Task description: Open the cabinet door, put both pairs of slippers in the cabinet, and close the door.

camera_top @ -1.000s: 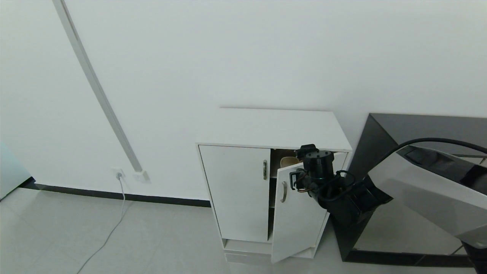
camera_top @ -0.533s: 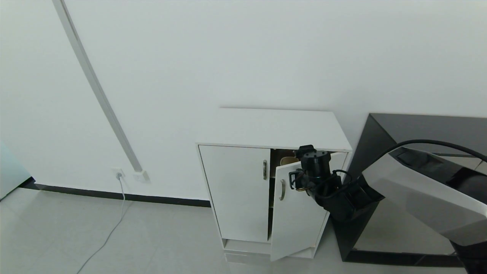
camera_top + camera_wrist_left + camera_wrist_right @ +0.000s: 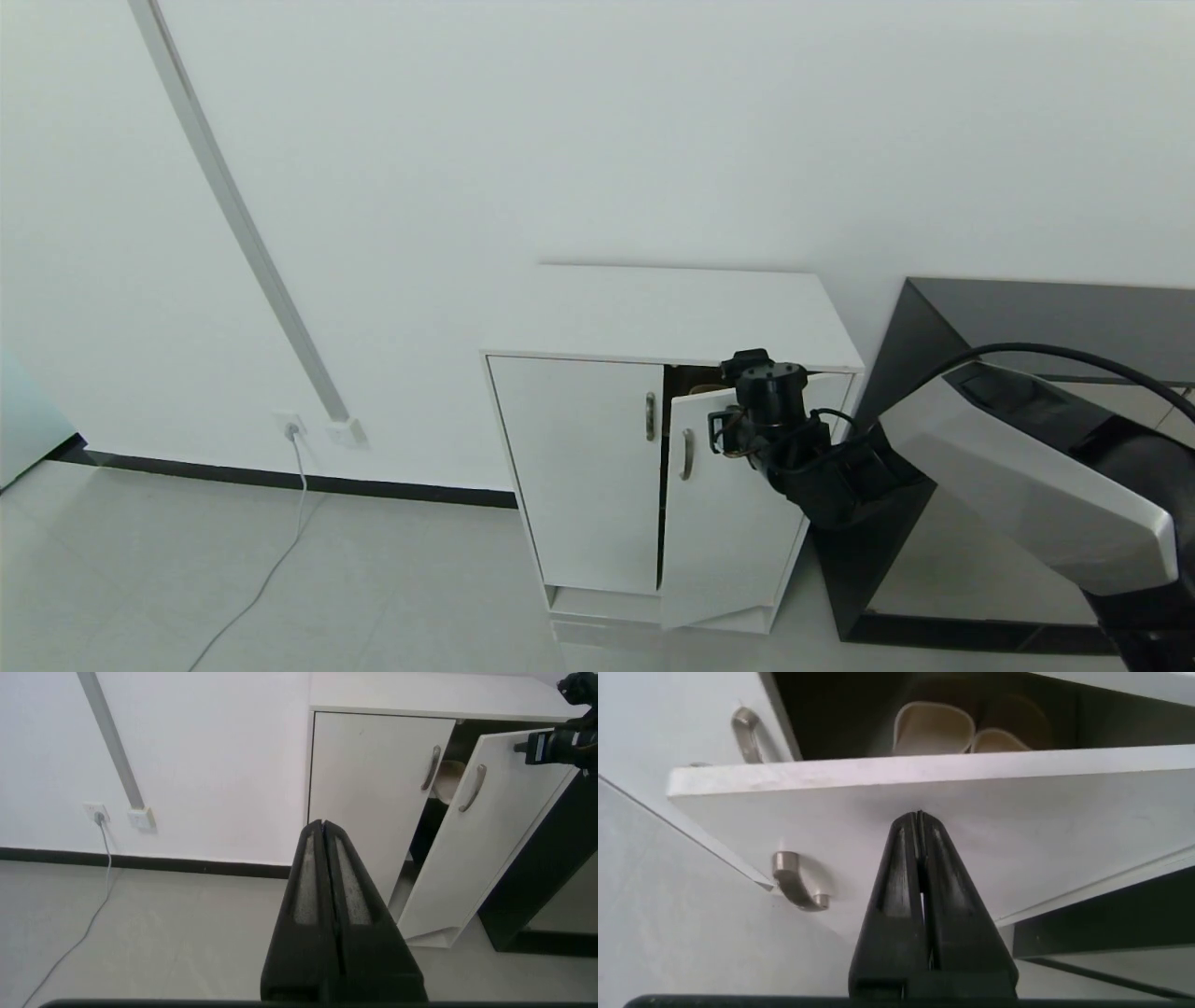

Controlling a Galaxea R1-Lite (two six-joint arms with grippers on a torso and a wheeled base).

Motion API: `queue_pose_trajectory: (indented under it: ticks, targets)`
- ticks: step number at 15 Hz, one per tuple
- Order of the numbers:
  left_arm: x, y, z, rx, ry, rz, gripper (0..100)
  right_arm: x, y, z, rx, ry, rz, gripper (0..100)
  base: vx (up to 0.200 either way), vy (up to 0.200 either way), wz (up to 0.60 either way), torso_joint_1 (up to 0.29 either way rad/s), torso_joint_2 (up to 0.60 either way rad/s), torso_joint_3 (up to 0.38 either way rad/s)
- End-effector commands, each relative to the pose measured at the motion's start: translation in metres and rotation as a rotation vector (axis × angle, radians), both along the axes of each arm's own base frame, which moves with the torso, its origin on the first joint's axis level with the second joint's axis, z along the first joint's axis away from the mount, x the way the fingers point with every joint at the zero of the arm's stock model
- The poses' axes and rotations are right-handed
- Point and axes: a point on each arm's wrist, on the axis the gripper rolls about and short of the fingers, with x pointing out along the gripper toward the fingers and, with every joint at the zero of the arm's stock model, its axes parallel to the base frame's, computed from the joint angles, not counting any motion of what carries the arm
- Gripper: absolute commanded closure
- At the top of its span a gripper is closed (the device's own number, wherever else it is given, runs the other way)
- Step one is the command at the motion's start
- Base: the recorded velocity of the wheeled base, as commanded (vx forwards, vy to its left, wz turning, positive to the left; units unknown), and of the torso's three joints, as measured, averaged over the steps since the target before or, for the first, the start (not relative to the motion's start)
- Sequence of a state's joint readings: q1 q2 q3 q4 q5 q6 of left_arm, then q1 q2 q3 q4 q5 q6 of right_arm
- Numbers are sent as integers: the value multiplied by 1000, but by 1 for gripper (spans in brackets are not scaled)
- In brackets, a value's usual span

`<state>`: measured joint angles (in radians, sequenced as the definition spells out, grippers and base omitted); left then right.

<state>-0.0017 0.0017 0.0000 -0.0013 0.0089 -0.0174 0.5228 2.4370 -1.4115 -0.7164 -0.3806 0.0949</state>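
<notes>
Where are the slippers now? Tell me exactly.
The slippers sit inside the cabinet, near its top, behind the ajar right door and just past the right pincer.

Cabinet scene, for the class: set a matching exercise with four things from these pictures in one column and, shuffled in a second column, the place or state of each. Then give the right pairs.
Column one
1. left cabinet door
2. right cabinet door
3. slippers
4. right gripper

Column two
A. inside the cabinet, on a shelf
B. shut flat
C. fingers closed, tips at a door's outer face
D. ajar, with a dark gap beside it

Pairs: 1-B, 2-D, 3-A, 4-C
</notes>
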Motion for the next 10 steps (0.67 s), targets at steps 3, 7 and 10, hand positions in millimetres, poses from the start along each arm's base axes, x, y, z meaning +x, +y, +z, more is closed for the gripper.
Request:
queue_pose_trajectory:
  ticks: [3, 7, 10]
  targets:
    - [0, 0, 0, 1, 0, 0, 100, 6, -1, -7, -5, 6, -7, 100, 0, 0, 0, 0, 0, 0]
    - [0, 0, 0, -1, 0, 0, 100, 10, -3, -2, -20, -12, -8, 100, 0, 0, 0, 0, 0, 0]
    - [0, 0, 0, -1, 0, 0, 100, 13, -2, -2, -26, -15, -7, 100, 0, 0, 0, 0, 0, 0]
